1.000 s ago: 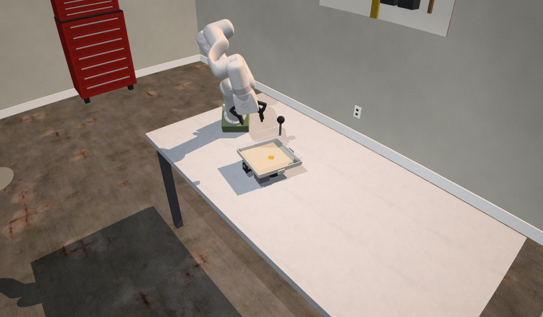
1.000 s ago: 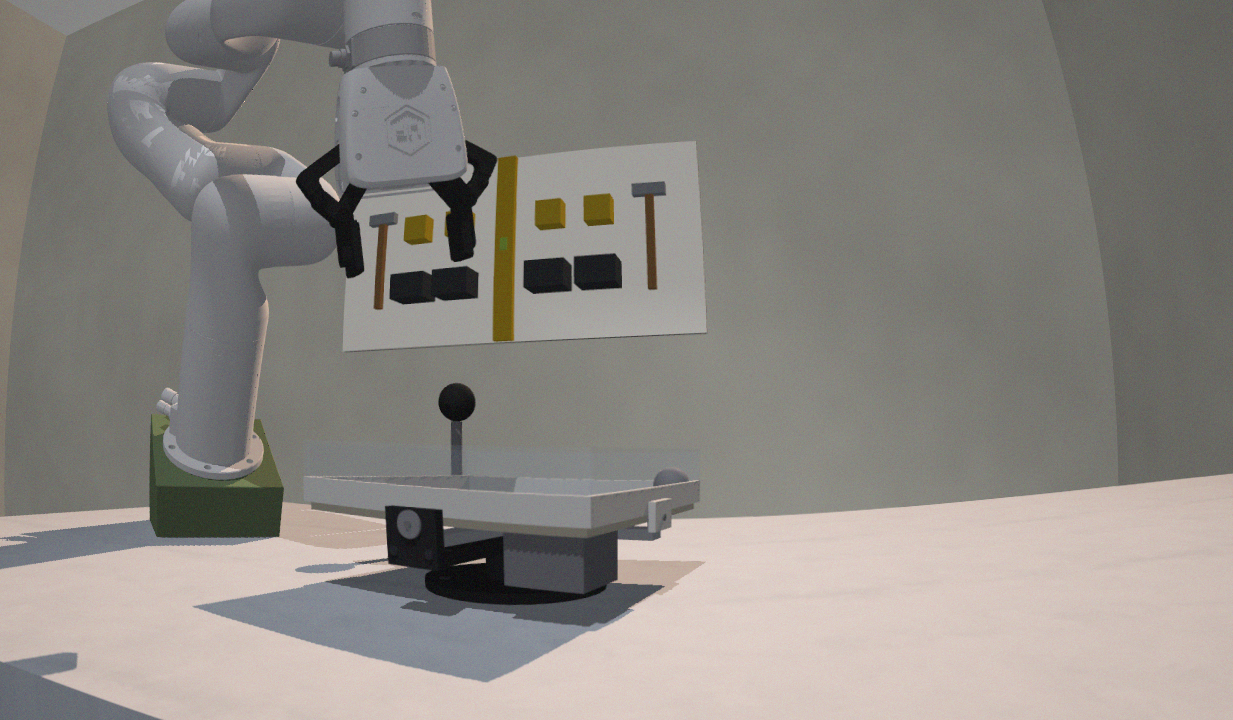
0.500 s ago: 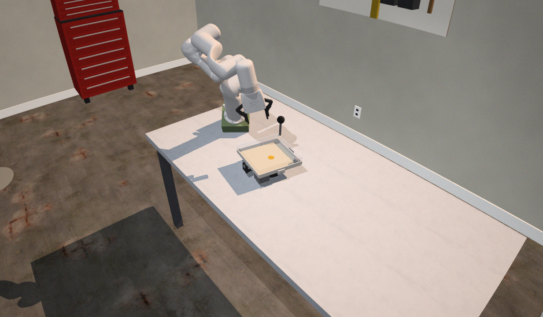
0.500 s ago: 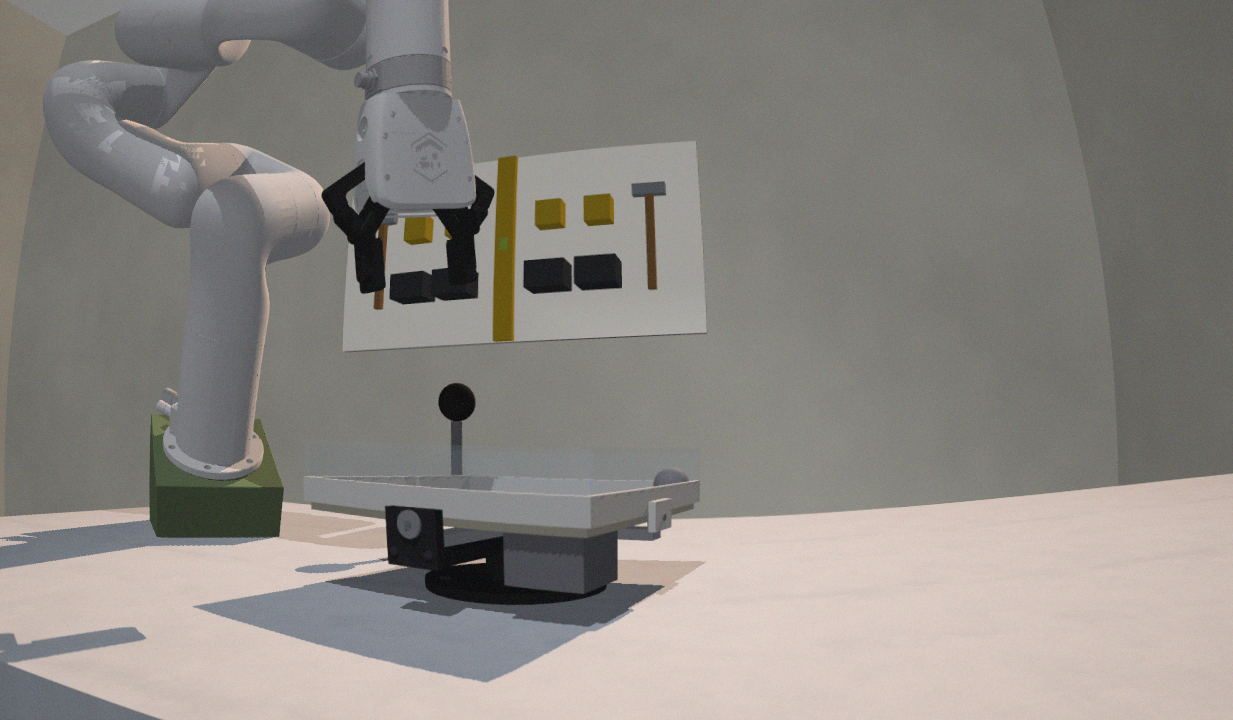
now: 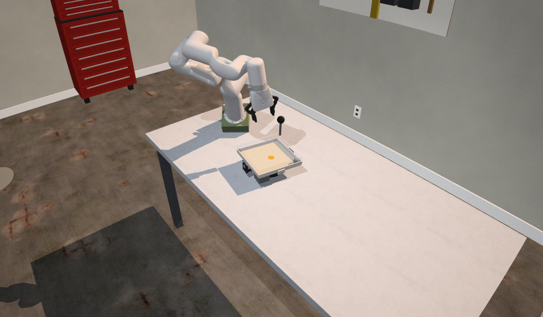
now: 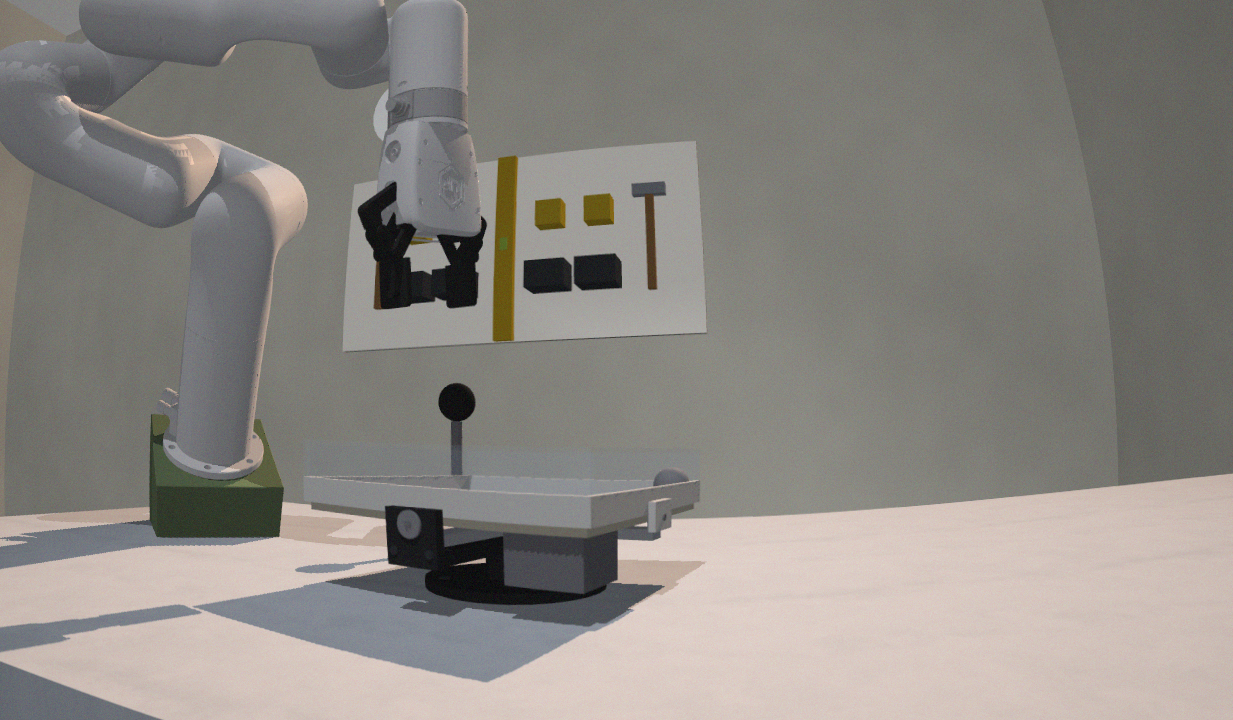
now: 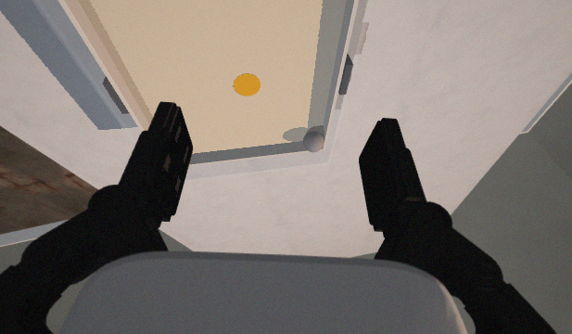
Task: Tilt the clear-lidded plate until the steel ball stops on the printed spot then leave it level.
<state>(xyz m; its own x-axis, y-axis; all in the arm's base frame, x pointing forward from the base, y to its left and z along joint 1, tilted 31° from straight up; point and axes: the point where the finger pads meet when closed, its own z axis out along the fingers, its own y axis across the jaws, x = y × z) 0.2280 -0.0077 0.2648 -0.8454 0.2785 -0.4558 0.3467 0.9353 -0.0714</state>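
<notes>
The plate [image 5: 267,173] [image 6: 513,507] [image 7: 258,163] is a shallow white-walled tray under a clear lid; I cannot tell whether it is exactly level. The steel ball [image 5: 296,160] [image 6: 671,477] [image 7: 313,140] sits in its right corner, well away from the orange spot [image 5: 271,157] [image 7: 247,84]. The spot is hidden behind the wall in the exterior view. A black knob [image 5: 280,119] [image 6: 456,402] tops an upright grey rod behind the plate. My gripper [image 5: 263,116] [image 6: 428,302] [image 7: 279,132] is open and empty, pointing down above the knob's height and touching nothing. The knob is not visible in the wrist view.
A grey block [image 6: 562,562] and a black disc [image 6: 459,589] stand under the plate on the pale table [image 5: 344,236]. A black bracket [image 6: 414,537] sits at its side. The green arm base [image 5: 235,128] [image 6: 217,510] is behind left, and a wall runs along the table's far side.
</notes>
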